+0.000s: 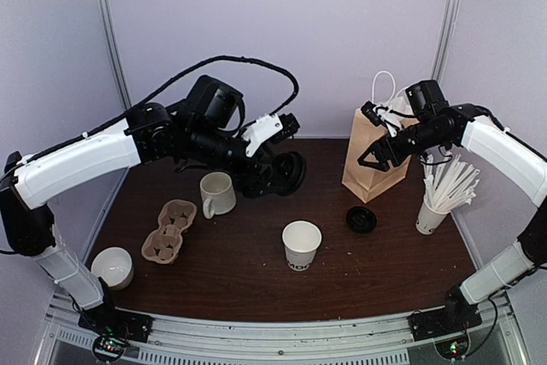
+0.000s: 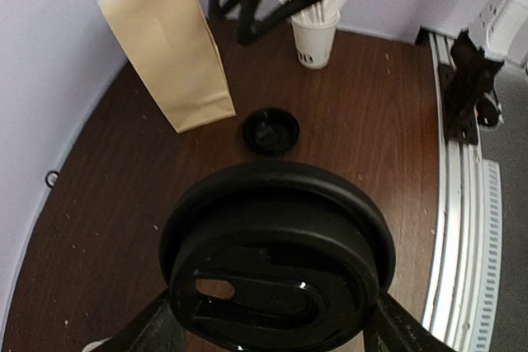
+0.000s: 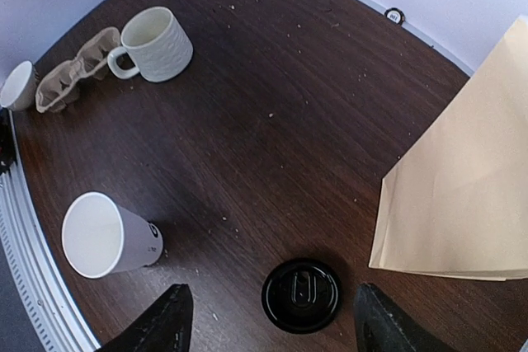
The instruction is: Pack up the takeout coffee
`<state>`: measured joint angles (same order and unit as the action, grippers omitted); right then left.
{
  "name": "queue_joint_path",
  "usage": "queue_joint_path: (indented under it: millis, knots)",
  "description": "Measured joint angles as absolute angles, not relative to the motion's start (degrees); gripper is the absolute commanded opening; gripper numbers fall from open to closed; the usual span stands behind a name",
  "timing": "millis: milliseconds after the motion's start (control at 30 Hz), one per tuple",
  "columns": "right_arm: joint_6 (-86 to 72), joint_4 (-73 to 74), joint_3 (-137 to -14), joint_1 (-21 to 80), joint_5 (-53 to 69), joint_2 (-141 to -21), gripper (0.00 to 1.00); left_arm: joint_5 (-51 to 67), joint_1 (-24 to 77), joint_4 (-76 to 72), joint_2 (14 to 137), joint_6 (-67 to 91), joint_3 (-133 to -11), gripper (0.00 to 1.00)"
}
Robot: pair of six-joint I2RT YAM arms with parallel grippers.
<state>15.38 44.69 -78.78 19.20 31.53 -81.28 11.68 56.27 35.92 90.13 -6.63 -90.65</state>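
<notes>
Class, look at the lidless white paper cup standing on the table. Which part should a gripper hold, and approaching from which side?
Probably the side wall of the paper cup, just below the rim, approached level from its right, where the open right gripper is. It stands upright, round and tapered, so fingers straddle it; the rim resists crushing.
</notes>
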Motion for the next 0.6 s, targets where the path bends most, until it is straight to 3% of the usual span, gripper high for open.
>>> queue_joint_path:
  millis: [200, 600]
  knots:
    - [18.0, 45.6, -76.3, 19.2, 28.4, -80.4, 0.70, 8.8, 61.4, 51.8, 98.7, -10.7, -98.3, 0.73]
    - [19.1, 45.1, -72.4, 17.9, 28.1, -78.0, 0.69, 6.0, 63.6, 61.6, 111.7, -15.7, -109.1, 0.72]
